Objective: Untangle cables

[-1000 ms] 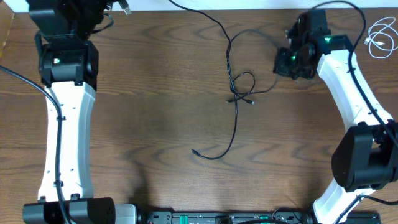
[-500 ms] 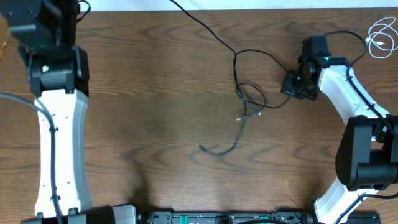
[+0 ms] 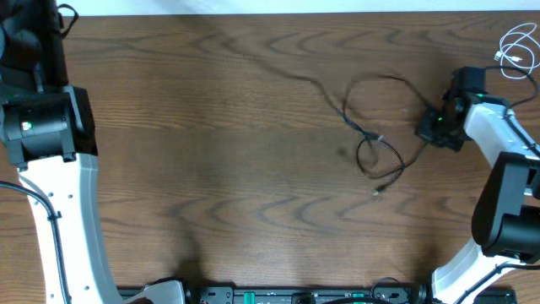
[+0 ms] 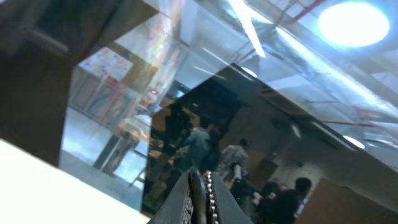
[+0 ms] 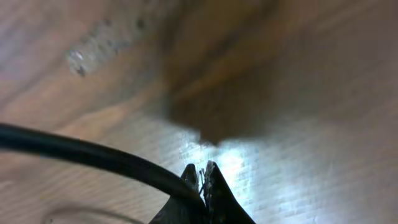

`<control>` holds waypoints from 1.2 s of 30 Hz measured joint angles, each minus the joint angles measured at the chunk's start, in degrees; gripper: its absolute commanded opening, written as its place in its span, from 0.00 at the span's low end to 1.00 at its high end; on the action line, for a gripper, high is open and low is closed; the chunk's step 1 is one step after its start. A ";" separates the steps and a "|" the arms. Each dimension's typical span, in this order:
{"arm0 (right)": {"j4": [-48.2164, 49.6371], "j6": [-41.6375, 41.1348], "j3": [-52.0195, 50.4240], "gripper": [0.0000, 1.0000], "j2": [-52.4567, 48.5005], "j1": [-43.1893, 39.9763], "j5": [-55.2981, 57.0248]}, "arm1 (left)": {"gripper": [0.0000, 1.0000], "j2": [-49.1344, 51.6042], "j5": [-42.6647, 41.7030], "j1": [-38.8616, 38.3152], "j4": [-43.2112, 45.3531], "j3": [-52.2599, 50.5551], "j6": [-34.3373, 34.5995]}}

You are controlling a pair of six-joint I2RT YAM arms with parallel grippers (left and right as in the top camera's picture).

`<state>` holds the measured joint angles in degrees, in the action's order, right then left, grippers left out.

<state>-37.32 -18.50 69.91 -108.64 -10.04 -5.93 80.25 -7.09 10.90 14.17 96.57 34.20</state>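
Black cable (image 3: 371,135) is on the table (image 3: 211,169), right of centre, roughly 2 to 3 o'clock. It has one small closed loop with a crossing on its 12 o'clock side. A short tail with a plug end points to 6 o'clock, lying loose. From the crossing, one strand arcs up and over toward 3 o'clock and ends at the right hand (image 3: 437,127). The other strand heads to 11 o'clock and blurs out before the far edge, so I can't tell where it ends. The right hand sits low at 3 o'clock and is fully closed. In its wrist view the fingers (image 5: 214,194) are pinched on the black cable right at the tips, with the wood close behind. The left hand (image 4: 200,186) is also closed, with the tips together. It's tilted up at the ceiling lights and some glass, and there's a black cable held between the tips. The left arm (image 3: 51,143) runs along the 9 o'clock edge. White cable (image 3: 516,52) is coiled in loose loops in the 1 o'clock corner. It's well apart from the black one, and neither hand is touching it.
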 measured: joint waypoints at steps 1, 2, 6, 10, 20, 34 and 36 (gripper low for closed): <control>0.17 0.61 0.00 0.01 0.00 -0.07 -0.61 | 0.07 0.00 0.61 0.07 -0.09 0.00 -0.02; 0.28 1.03 0.00 0.01 0.00 -0.04 -1.14 | 0.08 0.00 1.31 0.07 -0.09 0.00 -0.13; 0.74 1.73 0.00 0.01 0.00 0.15 -2.67 | 0.08 0.00 3.02 0.07 -0.04 0.00 -1.53; 1.79 3.28 0.00 0.01 0.00 0.33 -3.98 | 0.07 0.00 3.19 0.04 -2.71 0.00 -2.58; 0.37 9.14 7.34 0.01 3.65 1.22 -12.17 | 0.07 0.00 0.98 0.04 -20.85 0.39 -5.44; -9.35 8.79 34.27 0.01 25.46 -7.34 -5.33 | 0.07 4.74 -7.61 -1.95 -40.96 0.59 -6.54; -10.16 9.16 34.36 0.01 25.66 -10.78 -5.09 | 0.07 6.43 -8.87 -3.65 -41.77 0.59 -7.21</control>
<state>-47.48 -9.34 104.27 -82.98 -20.82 -11.03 86.67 -15.97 7.25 -27.59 97.17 26.98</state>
